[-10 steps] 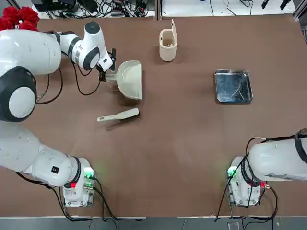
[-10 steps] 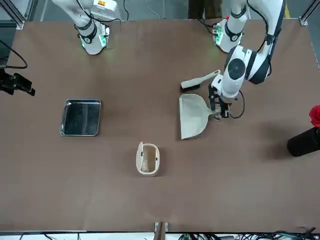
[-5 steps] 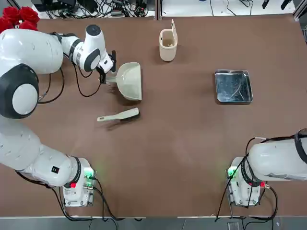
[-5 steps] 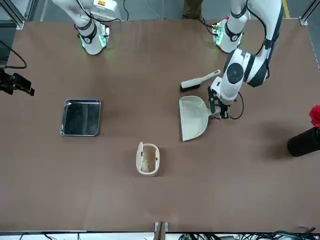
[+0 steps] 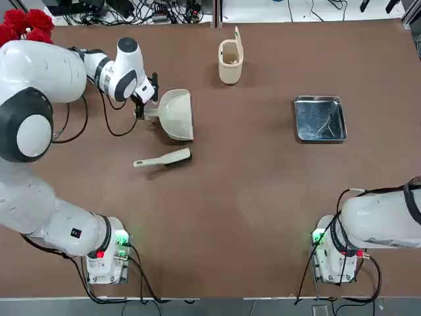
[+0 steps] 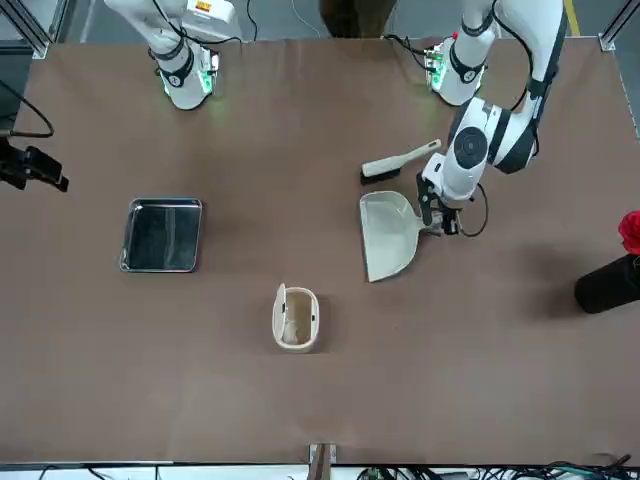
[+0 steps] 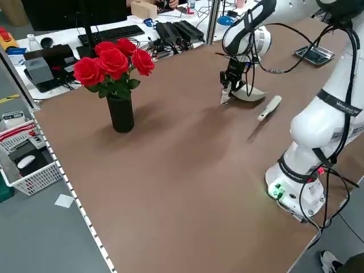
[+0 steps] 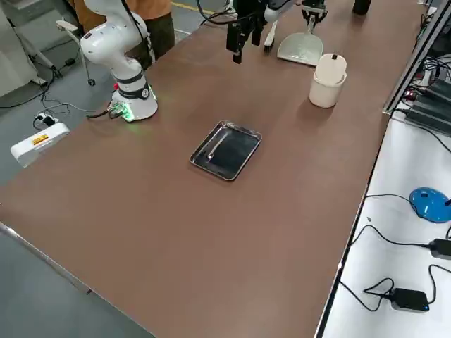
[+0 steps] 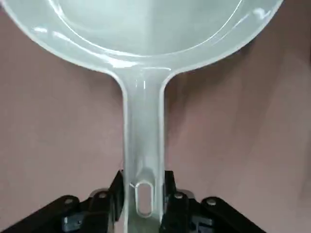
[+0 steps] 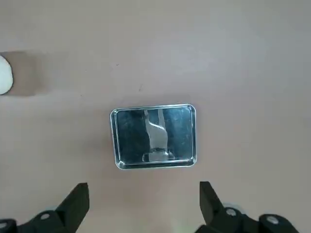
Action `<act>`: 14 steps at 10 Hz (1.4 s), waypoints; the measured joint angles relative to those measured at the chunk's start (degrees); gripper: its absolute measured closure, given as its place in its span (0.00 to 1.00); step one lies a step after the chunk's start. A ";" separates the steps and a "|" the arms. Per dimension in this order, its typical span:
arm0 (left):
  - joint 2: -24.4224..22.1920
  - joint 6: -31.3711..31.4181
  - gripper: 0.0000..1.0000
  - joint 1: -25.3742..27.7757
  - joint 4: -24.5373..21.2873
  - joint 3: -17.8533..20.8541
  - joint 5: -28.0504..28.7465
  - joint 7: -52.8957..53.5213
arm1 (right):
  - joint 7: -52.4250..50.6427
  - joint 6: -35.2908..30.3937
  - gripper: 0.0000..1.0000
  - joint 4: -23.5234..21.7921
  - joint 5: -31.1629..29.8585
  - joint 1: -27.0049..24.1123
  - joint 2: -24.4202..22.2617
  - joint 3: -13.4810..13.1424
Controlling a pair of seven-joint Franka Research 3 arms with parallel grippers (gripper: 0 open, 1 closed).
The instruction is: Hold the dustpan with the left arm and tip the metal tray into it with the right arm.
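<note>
left end effector (image 5: 140, 108) clenched on the dustpan (image 5: 173, 115) handle; hold it level while the released right end effector (image 10: 144, 194) stays still.

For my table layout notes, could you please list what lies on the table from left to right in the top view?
Roses → left gripper on the dustpan handle → dustpan → small bin → metal tray. The brush sits below the dustpan, overlapping it sideways, so I left it out.
</note>
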 joint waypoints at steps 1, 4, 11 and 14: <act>0.00 0.00 0.41 0.00 -0.01 0.00 0.00 -0.63 | 0.00 0.20 0.00 0.00 -0.04 0.00 -0.04 0.00; -1.40 -1.45 0.15 -0.01 0.14 -0.01 -0.03 -2.07 | 0.01 0.29 0.00 0.00 -0.06 0.00 -0.04 0.02; -13.76 -12.01 0.01 6.53 4.32 0.05 -5.44 -36.99 | 0.02 0.22 0.00 -0.03 -0.12 0.01 -0.43 0.13; -14.19 -31.36 0.01 9.17 19.90 -0.01 -7.01 -45.53 | 0.01 0.80 0.00 -0.14 -1.09 0.06 -0.43 0.29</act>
